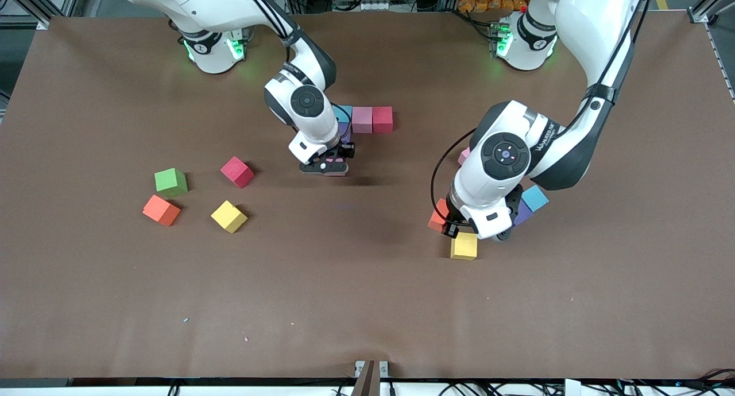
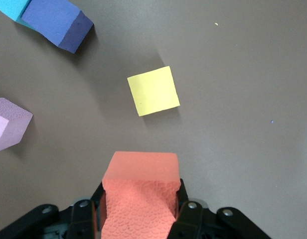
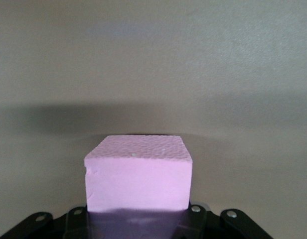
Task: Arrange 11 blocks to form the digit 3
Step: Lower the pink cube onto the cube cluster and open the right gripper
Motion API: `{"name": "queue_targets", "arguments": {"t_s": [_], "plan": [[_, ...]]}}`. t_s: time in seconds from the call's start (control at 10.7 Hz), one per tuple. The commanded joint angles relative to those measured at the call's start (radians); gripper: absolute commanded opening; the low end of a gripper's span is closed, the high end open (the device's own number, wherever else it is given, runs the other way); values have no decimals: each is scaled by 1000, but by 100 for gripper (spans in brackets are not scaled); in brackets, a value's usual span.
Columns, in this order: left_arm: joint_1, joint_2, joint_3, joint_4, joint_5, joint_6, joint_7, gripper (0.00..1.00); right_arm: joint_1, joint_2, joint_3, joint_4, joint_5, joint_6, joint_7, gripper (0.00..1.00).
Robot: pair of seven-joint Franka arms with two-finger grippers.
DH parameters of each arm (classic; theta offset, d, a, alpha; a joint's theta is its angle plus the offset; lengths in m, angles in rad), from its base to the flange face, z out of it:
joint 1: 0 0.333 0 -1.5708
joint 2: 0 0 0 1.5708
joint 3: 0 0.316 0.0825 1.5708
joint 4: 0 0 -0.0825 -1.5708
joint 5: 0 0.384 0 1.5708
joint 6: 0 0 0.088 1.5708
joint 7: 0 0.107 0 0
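Placement step: right gripper (image 1: 325, 167) fingers pinch a pink block (image 3: 138, 174) near the started row (image 1: 367, 119); left gripper (image 1: 453, 226) fingers pinch an orange block (image 2: 139, 191). Next: align pink against the row.

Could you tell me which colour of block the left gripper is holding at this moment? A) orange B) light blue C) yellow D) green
A: the left wrist view shows the left gripper shut on an orange block, raised above the table, with the yellow block lying free on the table below.
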Motion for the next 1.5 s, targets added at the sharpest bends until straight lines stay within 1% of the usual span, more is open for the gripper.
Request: {"name": "queue_targets", "arguments": {"t_s": [0.0,0.09,0.19,0.75,1.4], "plan": [[1,-24,2,-13,-11,-6,16,0,4,-39,6,-57,-7,38,34,0],[1,-24,0,-13,-15,-6,15,0,6,-37,6,-78,-7,73,37,0],[1,-23,0,-13,-15,-6,16,0,6,-36,6,-83,-7,81,37,0],[-7,-20,-6,-19,-15,-9,16,0,27,-36,6,-100,-7,94,71,0],[-18,-20,-7,-16,-20,-9,12,0,32,-33,4,-103,-18,92,65,0]]}}
